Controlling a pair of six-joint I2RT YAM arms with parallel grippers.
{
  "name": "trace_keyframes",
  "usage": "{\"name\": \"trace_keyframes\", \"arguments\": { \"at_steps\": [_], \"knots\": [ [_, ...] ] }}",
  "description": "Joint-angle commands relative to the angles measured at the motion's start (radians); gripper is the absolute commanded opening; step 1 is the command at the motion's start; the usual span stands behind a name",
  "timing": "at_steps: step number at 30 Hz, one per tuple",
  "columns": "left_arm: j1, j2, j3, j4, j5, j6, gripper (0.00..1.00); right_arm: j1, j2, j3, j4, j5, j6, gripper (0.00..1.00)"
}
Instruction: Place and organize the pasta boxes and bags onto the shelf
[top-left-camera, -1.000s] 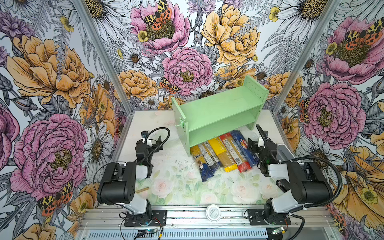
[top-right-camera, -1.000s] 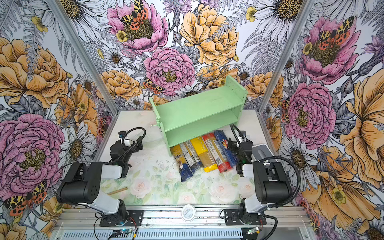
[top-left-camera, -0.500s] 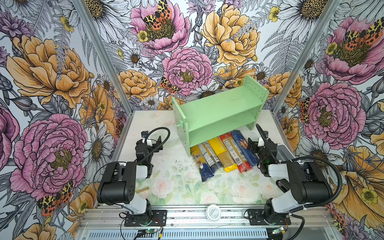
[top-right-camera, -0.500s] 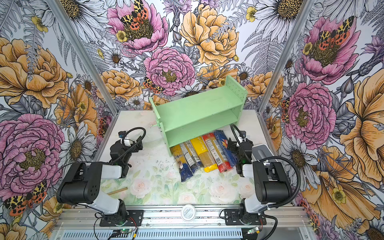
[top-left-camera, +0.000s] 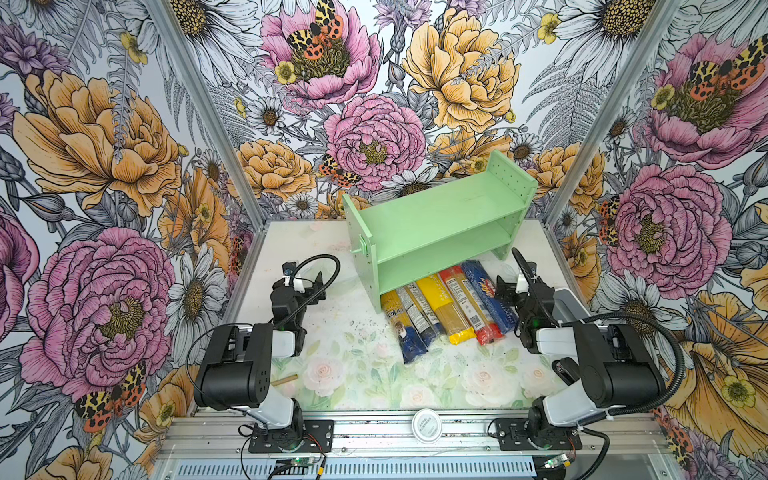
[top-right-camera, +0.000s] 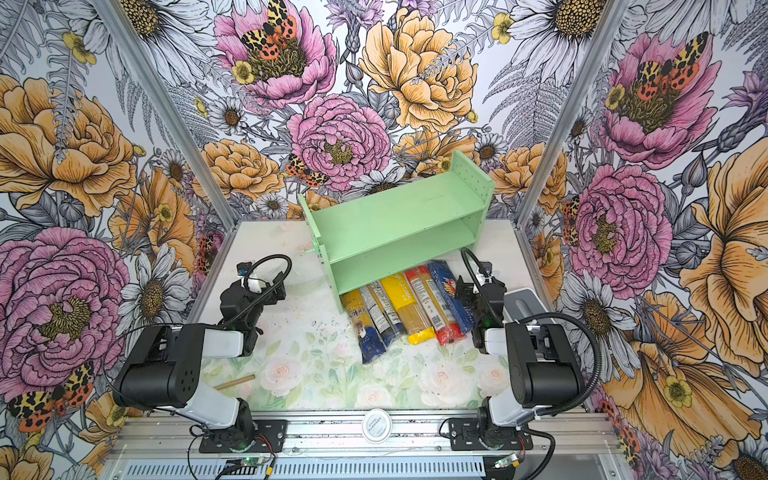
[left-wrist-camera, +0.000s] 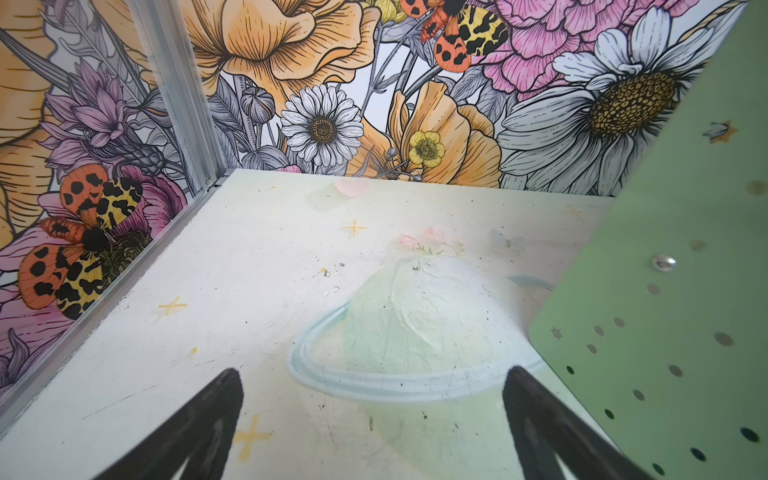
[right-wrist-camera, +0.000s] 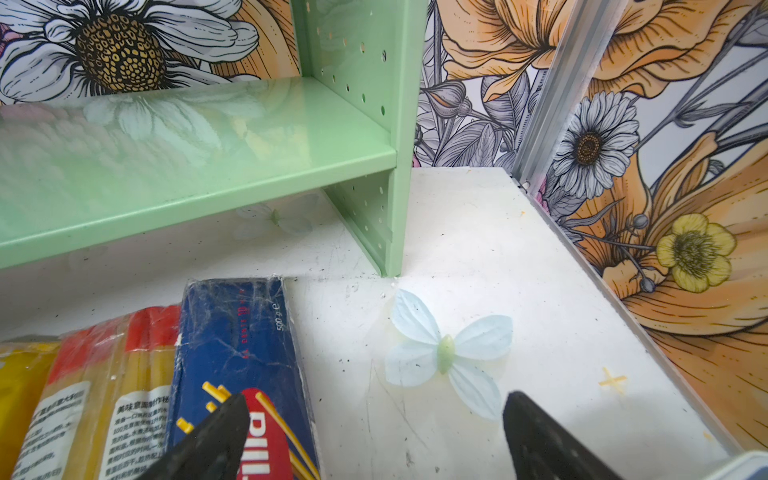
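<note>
Nothing is shelved yet: five pasta packs (top-left-camera: 446, 309) lie on the bench (top-left-camera: 353, 374) by the bare shelf (top-left-camera: 436, 224), while the left hand (left-wrist-camera: 372, 374) and right hand (right-wrist-camera: 376, 397) gape empty.

The shelf (top-left-camera: 432, 232) hides far ends of 5 pasta packs (top-left-camera: 442, 305).

The shelf (top-left-camera: 436, 224) stands at the back of the surface (top-left-camera: 353, 374). Five packs (top-left-camera: 442, 305) lie side by side before it, far ends under its lower tier. The left hand (top-left-camera: 305, 277) sits left of the shelf, the right hand (top-left-camera: 509, 287) just right of the packs.
</note>
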Motion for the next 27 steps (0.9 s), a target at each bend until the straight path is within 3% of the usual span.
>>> {"name": "trace_keyframes", "arguments": {
  "at_steps": [1, 7, 15, 22, 27],
  "knots": [
    [-0.008, 0.003, -0.013, 0.033, 0.047, 0.027, 0.99, 0.007, -0.008, -0.021, 0.054, 0.043, 0.015, 0.96],
    [-0.012, -0.062, -0.034, 0.018, 0.022, 0.021, 0.99, 0.007, -0.099, 0.017, -0.097, 0.048, 0.021, 0.96],
    [-0.029, -0.243, -0.003, -0.227, 0.048, 0.025, 0.99, 0.008, -0.246, 0.085, -0.382, -0.007, 0.043, 0.96],
    [-0.064, -0.394, 0.033, -0.456, 0.048, -0.050, 0.99, 0.014, -0.396, 0.151, -0.645, -0.143, 0.113, 0.95],
    [-0.132, -0.477, 0.095, -0.679, -0.018, -0.042, 0.99, 0.053, -0.476, 0.199, -0.799, -0.253, 0.123, 0.94]
  ]
}}
